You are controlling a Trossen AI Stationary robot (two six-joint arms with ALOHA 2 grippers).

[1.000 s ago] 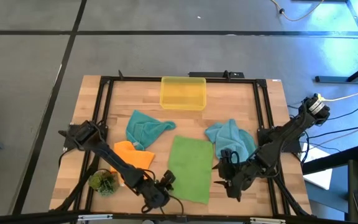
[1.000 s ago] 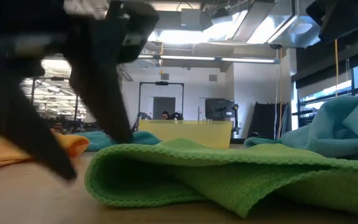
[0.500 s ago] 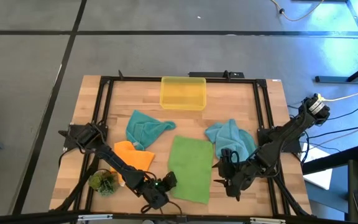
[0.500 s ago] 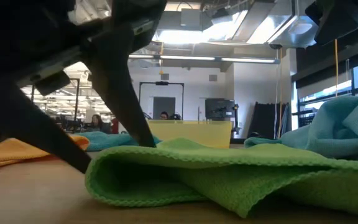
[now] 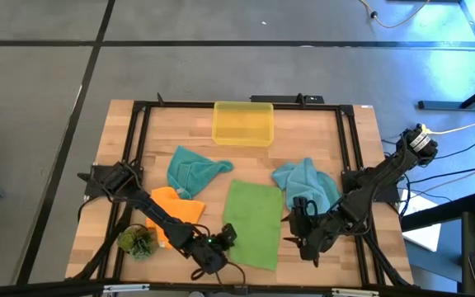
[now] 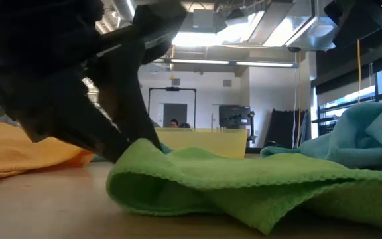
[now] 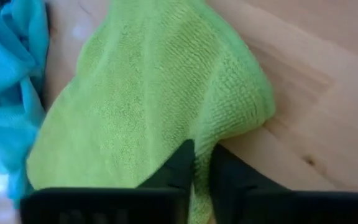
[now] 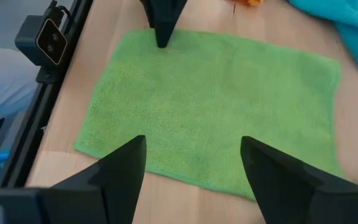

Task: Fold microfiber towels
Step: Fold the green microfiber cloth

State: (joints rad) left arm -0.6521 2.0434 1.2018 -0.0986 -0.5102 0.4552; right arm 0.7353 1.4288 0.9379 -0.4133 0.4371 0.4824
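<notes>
- The left claw [image 5: 228, 233] is down at the near-left corner of the green towel [image 5: 252, 223], fingers pinched together on the cloth's edge (the left wrist view shows the two dark tips [image 7: 197, 163] nearly touching, with green fabric bunched between them).
- In the low view that corner [image 6: 134, 156] is lifted off the counter [image 5: 303, 136], and the fold beneath it bulges.
- The green towel lies near the front middle of the counter, mostly flat.
- The right claw [image 5: 303, 239] hovers just beside the towel's right edge, fingers [image 8: 123, 174] spread wide and holding nothing.
- The orange towel [image 5: 178, 208] sits crumpled just left of the green one.
- One teal towel [image 5: 192, 169] lies behind the orange, the other teal towel [image 5: 306, 183] is heaped behind the right claw.
- The yellow bin [image 5: 242, 123] stands at the far edge; a small plant tuft [image 5: 136, 241] sits at the front left.
</notes>
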